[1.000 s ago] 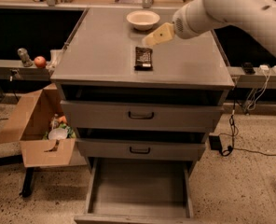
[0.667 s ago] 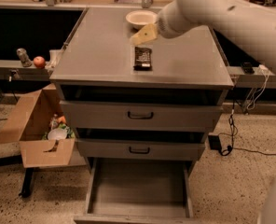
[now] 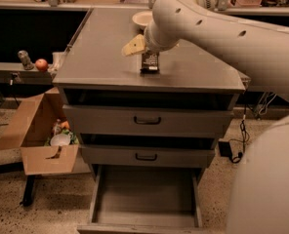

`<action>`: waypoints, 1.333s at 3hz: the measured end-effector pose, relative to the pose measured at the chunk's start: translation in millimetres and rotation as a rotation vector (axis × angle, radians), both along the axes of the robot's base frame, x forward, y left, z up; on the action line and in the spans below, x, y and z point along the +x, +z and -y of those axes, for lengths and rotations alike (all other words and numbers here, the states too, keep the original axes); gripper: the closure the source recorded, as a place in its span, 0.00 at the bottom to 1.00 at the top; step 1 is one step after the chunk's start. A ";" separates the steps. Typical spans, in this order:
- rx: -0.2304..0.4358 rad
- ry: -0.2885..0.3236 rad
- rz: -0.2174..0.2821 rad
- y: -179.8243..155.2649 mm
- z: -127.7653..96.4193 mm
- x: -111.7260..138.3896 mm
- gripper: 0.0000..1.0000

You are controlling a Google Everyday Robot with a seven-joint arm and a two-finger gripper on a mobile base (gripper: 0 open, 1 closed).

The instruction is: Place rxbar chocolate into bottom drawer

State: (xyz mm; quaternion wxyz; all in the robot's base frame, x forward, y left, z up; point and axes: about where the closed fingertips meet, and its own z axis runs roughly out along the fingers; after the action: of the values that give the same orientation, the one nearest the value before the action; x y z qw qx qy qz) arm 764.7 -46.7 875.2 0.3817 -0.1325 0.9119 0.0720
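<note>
While the bottom drawer (image 3: pixel 147 191) stands open, your gripper (image 3: pixel 134 46) hovers beside the rxbar chocolate (image 3: pixel 150 62) on the cabinet top (image 3: pixel 98 57). Its grip is open and empty.

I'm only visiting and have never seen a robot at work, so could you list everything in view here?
Snack bar: one, dark brown, lying on the cabinet top.
Bowl: one, cream, at the back of the cabinet top, partly behind the arm.
Cabinet: one, grey, centre.
Upper drawers: two, grey with black handles, above the bottom one.
Bottom drawer: one, grey, pulled open near the floor.
Cardboard box: one, brown, on a black-legged stand left of the cabinet, oddments inside.
Apple: one, red, on the left ledge.
Arm: one, off-white, reaching in from the right.
Gripper: one, tan, over the cabinet top beside the snack bar's far end.
</note>
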 end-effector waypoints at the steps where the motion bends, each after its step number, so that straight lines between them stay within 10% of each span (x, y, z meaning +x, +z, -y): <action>1: 0.033 -0.057 -0.075 -31.2 -13.6 1.2 0.00; 2: 0.047 -0.078 -0.114 -48.6 -18.7 2.0 0.00; 4: 0.048 -0.087 -0.133 -53.7 -19.5 3.0 0.47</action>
State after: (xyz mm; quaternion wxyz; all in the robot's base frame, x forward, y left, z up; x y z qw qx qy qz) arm 767.7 -27.2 821.5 0.3260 -0.0784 0.9382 0.0860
